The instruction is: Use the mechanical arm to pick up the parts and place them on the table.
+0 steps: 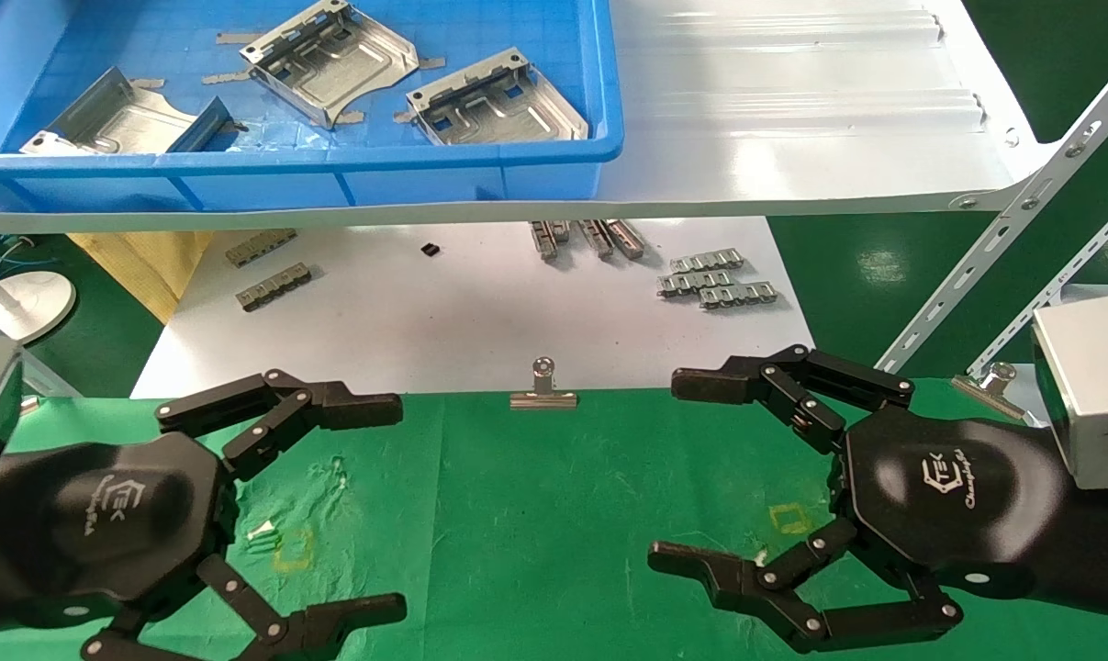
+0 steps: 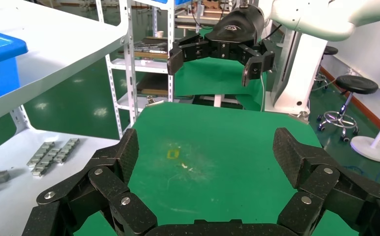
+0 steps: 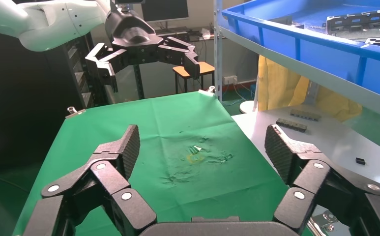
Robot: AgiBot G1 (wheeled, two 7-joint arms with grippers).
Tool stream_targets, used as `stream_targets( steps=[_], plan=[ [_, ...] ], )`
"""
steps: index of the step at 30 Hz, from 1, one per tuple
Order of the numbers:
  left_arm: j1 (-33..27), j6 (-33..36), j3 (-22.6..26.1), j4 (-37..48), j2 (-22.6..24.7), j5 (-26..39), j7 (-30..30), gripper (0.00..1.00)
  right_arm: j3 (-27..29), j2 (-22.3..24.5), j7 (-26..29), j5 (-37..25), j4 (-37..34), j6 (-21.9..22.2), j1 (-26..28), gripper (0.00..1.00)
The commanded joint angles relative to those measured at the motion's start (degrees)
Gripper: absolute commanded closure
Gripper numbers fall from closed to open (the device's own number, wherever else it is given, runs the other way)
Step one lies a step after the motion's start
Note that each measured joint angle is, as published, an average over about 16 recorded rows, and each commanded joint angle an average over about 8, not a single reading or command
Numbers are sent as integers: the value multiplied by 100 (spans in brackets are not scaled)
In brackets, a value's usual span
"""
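Head view: left end effector point(image 1: 397, 503) and right end effector point(image 1: 668, 473), fingers apart, above the table point(image 1: 535, 514).

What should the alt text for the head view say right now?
Both black grippers, left and right, hover open and empty over the green table. Three silvery parts lie in a blue bin on the white shelf behind. Clip strips lie on a white board below the shelf.

Bright, even light; glare on shelf point(image 1: 792, 119)
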Motion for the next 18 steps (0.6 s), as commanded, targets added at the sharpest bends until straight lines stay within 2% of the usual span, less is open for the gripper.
stream_targets(
  steps=[1,18],
  plan=[
    [0,0,0,0,0,0,0,0,0,0,0,0,0,0,0,100],
    [0,0,0,0,0,0,0,0,0,0,0,0,0,0,0,100]
  ],
)
